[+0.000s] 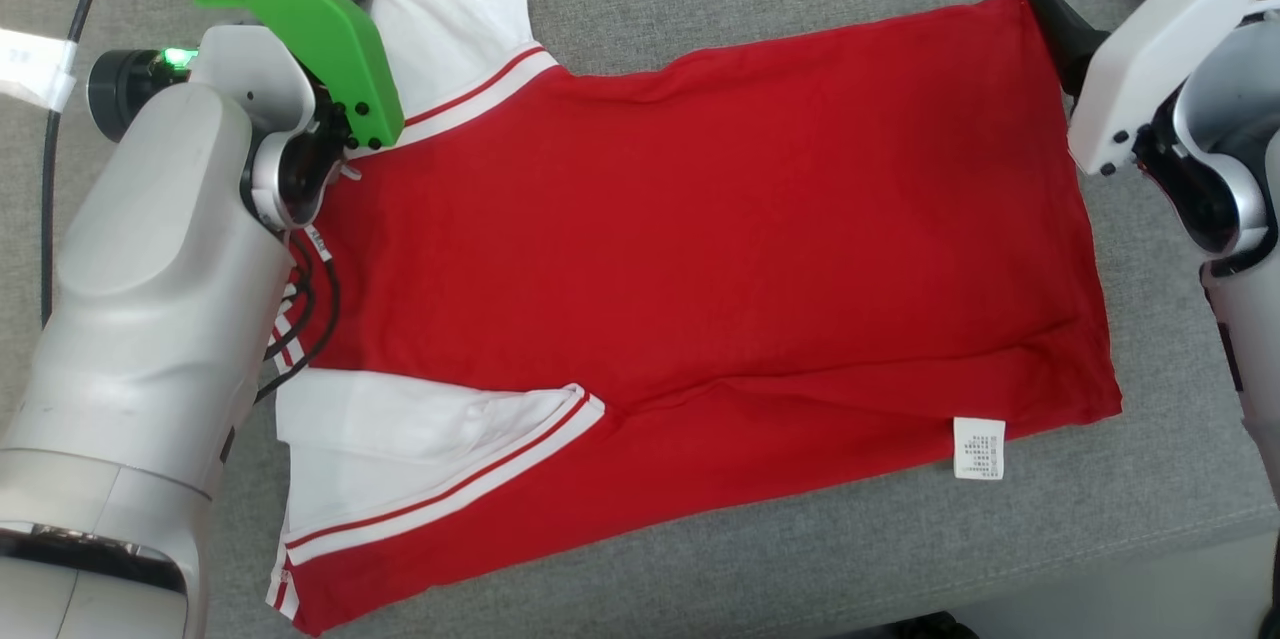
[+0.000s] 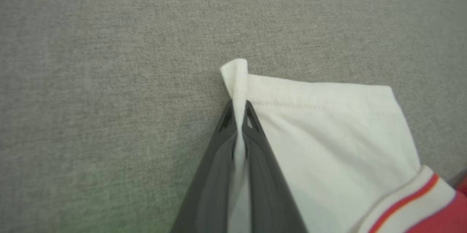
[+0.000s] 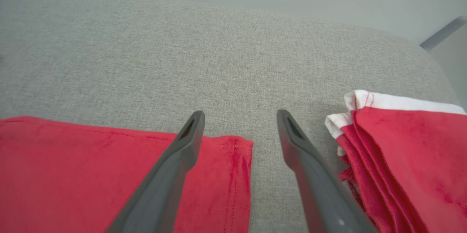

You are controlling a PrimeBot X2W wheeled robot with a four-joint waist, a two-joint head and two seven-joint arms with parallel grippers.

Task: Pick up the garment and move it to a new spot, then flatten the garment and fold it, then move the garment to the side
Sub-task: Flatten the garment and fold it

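The left gripper point(image 2: 239, 108) is pinched tight on the white sleeve point(image 2: 328, 127) corner of the red garment point(image 1: 700, 249), which lies spread between both grippers. The right gripper point(image 3: 240, 118) stands wide apart, holding nothing, one finger over the hem corner. The care label point(image 1: 978, 447) has print too small to read.

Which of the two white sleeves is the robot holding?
The far sleeve: its corner is pinched in the left end effector. The near sleeve lies flat, not gripped.

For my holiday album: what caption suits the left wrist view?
Left gripper shut on a corner of the white sleeve, over the grey surface.
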